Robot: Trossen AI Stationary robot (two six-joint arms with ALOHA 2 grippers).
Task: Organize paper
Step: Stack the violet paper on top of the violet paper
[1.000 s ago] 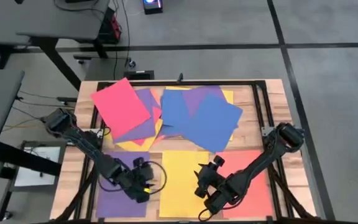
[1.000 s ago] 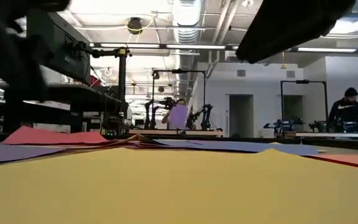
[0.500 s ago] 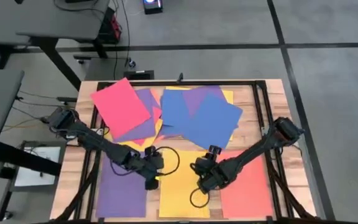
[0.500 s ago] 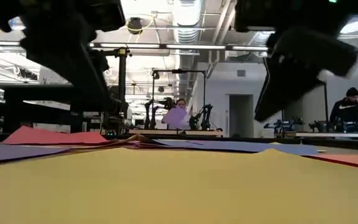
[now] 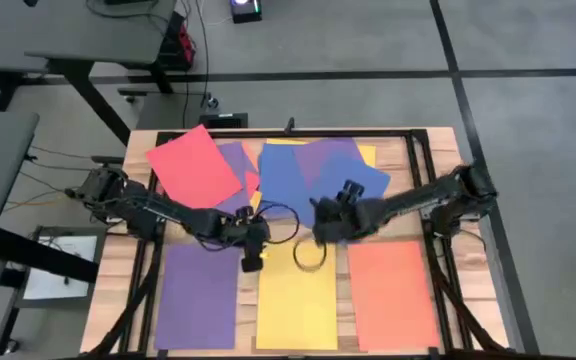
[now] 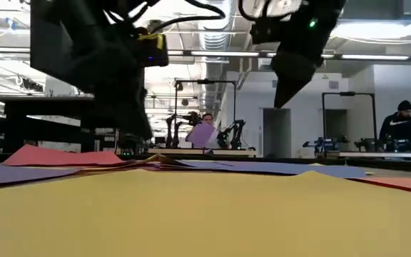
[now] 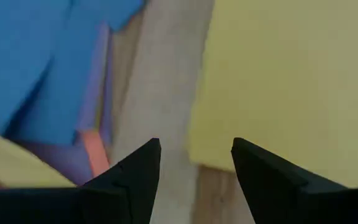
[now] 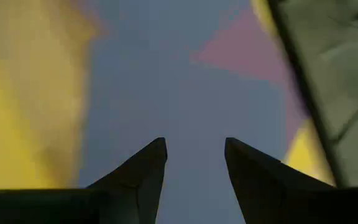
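With both grippers, left (image 5: 251, 240) and right (image 5: 330, 215), parted and holding nothing over the near edge of the loose paper heap (image 5: 298, 180) at the table's far side, a pinch there could drag several overlapping sheets together; no containers are visible.

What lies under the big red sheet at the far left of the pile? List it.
Under the red sheet, purple paper shows at its right edge, with a yellow strip lower down. Whatever lies beneath its middle is covered.
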